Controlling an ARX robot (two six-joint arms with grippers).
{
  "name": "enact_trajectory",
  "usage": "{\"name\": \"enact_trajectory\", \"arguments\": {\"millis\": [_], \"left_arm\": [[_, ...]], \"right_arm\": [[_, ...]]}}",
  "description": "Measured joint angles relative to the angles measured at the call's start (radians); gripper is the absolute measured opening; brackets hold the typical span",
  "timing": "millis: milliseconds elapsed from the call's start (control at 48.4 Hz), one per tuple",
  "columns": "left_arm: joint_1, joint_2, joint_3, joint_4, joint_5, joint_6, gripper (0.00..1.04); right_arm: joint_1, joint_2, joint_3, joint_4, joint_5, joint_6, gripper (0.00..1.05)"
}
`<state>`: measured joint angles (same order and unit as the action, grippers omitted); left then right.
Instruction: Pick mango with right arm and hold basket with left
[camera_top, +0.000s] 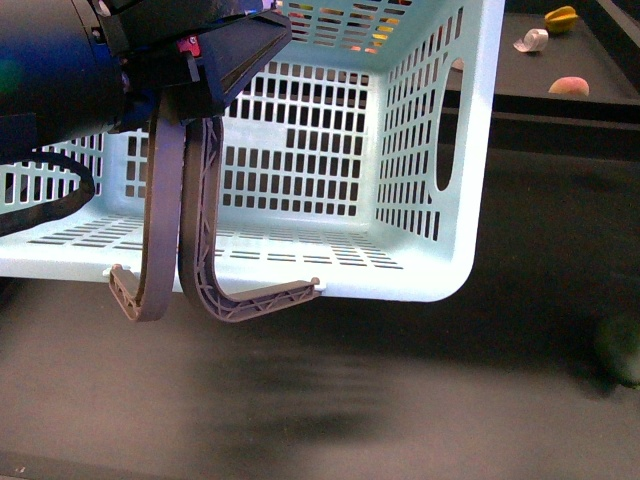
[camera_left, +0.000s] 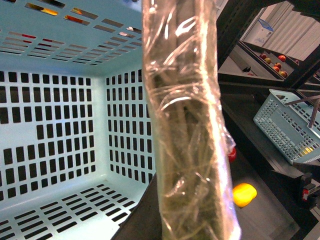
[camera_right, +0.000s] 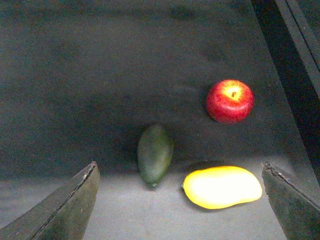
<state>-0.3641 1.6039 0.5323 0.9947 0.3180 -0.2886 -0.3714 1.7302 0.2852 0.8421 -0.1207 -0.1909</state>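
Mango (camera_right: 222, 187), a smooth glossy yellow oval on the dark matte surface (camera_right: 100, 75), just beside a dull green fruit (camera_right: 155, 152); its long axis lies parallel to the gap across the right gripper (camera_right: 179, 167), which is spread wide and empty. Left gripper (camera_top: 214, 278) holding the slotted plastic basket (camera_top: 430, 150).

Mango (camera_right: 222, 187) beside oval fruit (camera_right: 155, 154), outside basket (camera_left: 50, 125)

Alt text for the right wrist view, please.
A smooth oval yellow mango lies on a dark surface between the fingers of the open right gripper, close to one of them. A dark green oval fruit sits beside it, a red apple farther off.
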Motion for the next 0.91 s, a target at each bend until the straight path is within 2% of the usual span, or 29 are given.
{"name": "enact_trajectory", "arguments": {"millis": [207,496,661,909], "left_arm": [[0.0,0.0,0.0,0.0,0.0,0.0,0.09],[0.0,0.0,0.0,0.0,0.0,0.0,0.09],[0.0,0.0,0.0,0.0,0.0,0.0,0.09],[0.0,0.0,0.0,0.0,0.0,0.0,0.09]], "right_arm": [[-0.064,0.147,0.071,-0.006,-0.023,-0.189,0.97],[-0.134,0.377,0.128,-0.008,-0.057,-0.591,0.97],[-0.156,0.448,0.166,-0.023,-0.056,-0.679,0.97],[-0.195,0.533,0.269,-0.127,-0.055,-0.776,0.97]]}}
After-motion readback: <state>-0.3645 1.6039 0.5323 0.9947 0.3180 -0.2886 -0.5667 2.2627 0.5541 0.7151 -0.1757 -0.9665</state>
